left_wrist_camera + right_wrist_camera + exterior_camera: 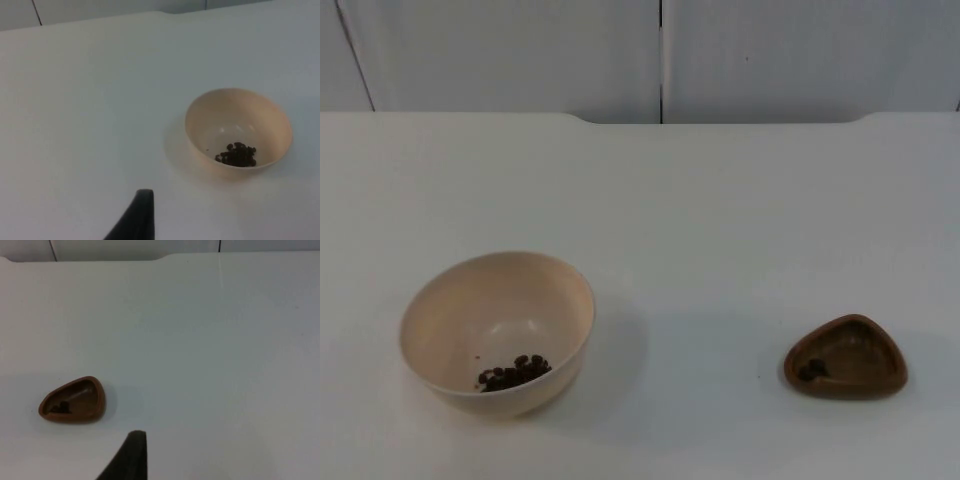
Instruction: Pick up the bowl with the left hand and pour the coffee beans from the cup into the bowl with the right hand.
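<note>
A cream bowl stands upright on the white table at the front left, with a small heap of dark coffee beans inside it. The bowl and its beans also appear in the left wrist view, well away from my left gripper, which is held above the table. A small brown triangular cup sits at the front right with a few beans left in one corner. In the right wrist view the cup rests on the table, apart from my right gripper. Neither gripper touches anything.
The white table runs back to a grey partition wall with a vertical seam. A wide bare stretch lies between the bowl and the cup.
</note>
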